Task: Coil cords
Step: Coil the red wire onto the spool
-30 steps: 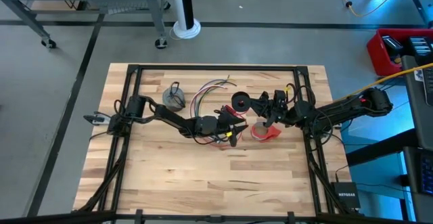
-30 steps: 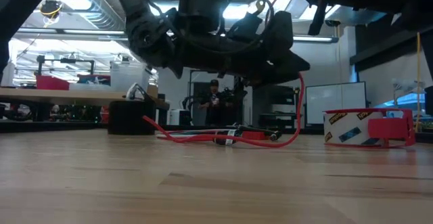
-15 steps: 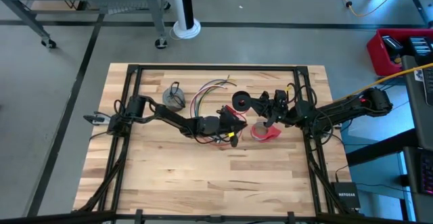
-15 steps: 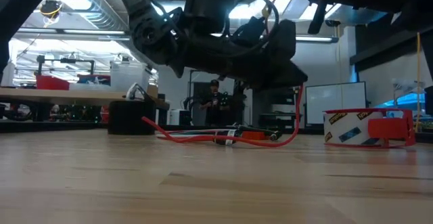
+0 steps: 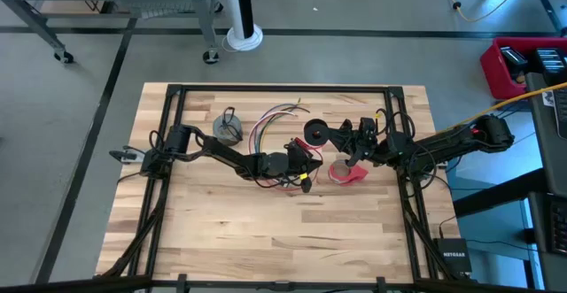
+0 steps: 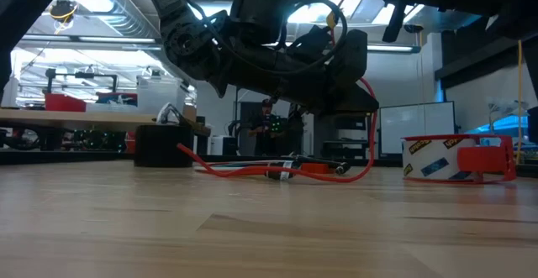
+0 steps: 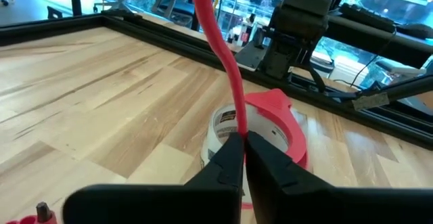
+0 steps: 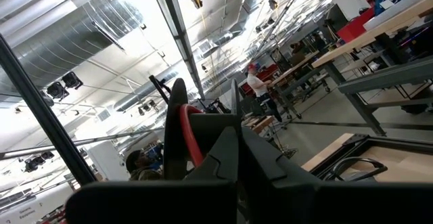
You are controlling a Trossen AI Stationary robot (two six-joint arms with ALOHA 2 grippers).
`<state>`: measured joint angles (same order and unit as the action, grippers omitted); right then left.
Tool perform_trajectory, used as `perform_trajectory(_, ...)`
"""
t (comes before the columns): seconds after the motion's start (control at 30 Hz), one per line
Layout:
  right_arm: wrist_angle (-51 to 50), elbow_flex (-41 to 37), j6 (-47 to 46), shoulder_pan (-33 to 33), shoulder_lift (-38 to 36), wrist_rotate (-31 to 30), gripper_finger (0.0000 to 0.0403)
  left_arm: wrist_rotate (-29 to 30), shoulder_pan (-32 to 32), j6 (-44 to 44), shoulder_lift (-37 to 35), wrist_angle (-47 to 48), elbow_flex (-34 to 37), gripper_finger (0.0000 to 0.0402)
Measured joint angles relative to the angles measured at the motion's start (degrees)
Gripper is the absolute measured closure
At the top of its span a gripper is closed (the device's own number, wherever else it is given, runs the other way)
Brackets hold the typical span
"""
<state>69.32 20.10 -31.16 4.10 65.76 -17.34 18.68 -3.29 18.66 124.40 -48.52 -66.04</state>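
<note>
Wooden counter (image 5: 221, 213): left gripper (image 7: 242, 143) fingers pinch the red wire (image 7: 223, 55) rising away from them; right gripper (image 8: 233, 139), shut on a small black-and-red coil (image 8: 181, 132), waits close by

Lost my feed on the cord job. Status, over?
Left tool shut on thin red wire, mid-table. Right tool shut, raised over red tape roll. Wire bundle loose, uncoiled. Tape roll sits close ahead.

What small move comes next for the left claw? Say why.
Probably lift and draw the red wire toward the bundle to start a loop: the left claw is shut on it, and the wire trails slack over the table.
</note>
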Motion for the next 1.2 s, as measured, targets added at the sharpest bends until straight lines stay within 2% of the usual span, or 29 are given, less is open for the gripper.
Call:
perform_trajectory(0.3,0.02,0.0,0.0,0.0,0.0,0.0,0.04,-1.77,0.0,-2.54,-0.02,1.45,0.04,0.0371)
perform_trajectory(0.6,0.09,0.0,0.0,0.0,0.0,0.02,0.04,-2.21,0.29,-1.08,-0.02,1.36,0.04,0.0295)
perform_trajectory(0.73,1.74,0.0,-0.02,0.0,0.0,0.87,0.04,-2.16,0.84,-1.08,-0.02,1.43,0.04,0.0281)
perform_trajectory(0.97,2.71,0.0,0.0,0.0,0.0,1.97,0.04,-2.13,1.38,-1.08,-0.02,1.39,0.04,0.0297)
perform_trajectory(1.2,2.71,0.0,0.0,0.0,0.0,1.97,0.04,-2.12,1.16,-2.58,-0.04,1.41,0.04,0.0362)
